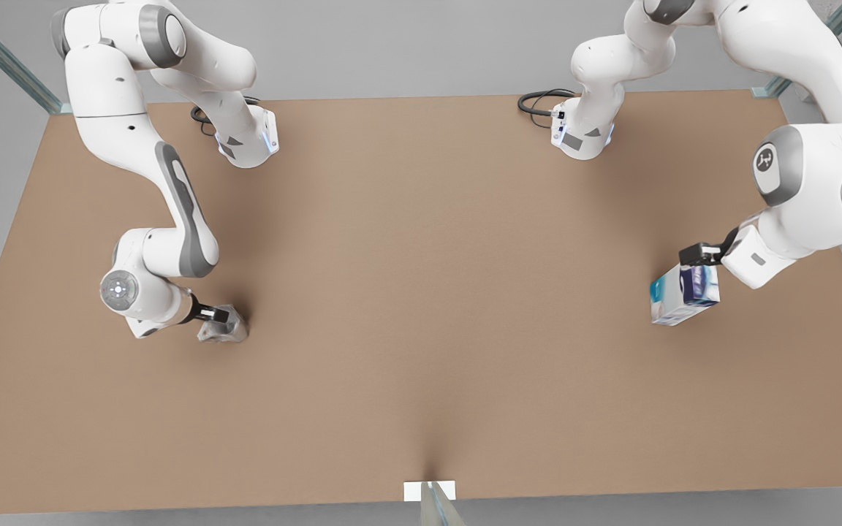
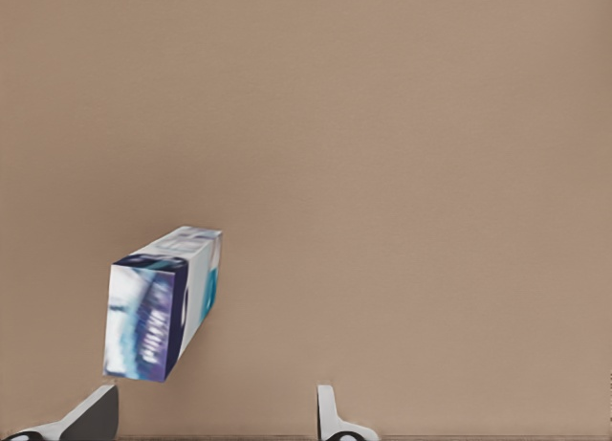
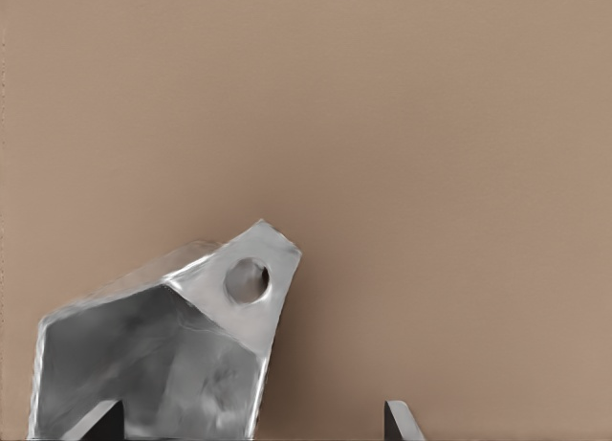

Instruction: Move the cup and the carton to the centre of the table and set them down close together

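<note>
The cup [image 1: 225,327], pale grey and faceted, rests on the brown table [image 1: 421,292] at the front view's left. My right gripper [image 1: 215,315] is at its rim. In the right wrist view the cup [image 3: 163,355] shows its handle hole, and the right gripper [image 3: 251,420] is open, one finger [image 3: 100,420] in front of the cup's hollow. The carton [image 1: 684,294], white, blue and teal, sits tilted at the front view's right. My left gripper [image 1: 696,255] hovers at its far end. In the left wrist view the left gripper [image 2: 212,417] is open, the carton [image 2: 163,307] just beyond one fingertip.
Both arm bases [image 1: 249,142] [image 1: 582,135] stand along the far edge with black cables beside them. A small white tab [image 1: 430,490] marks the near edge at the middle. Bare brown tabletop stretches between cup and carton.
</note>
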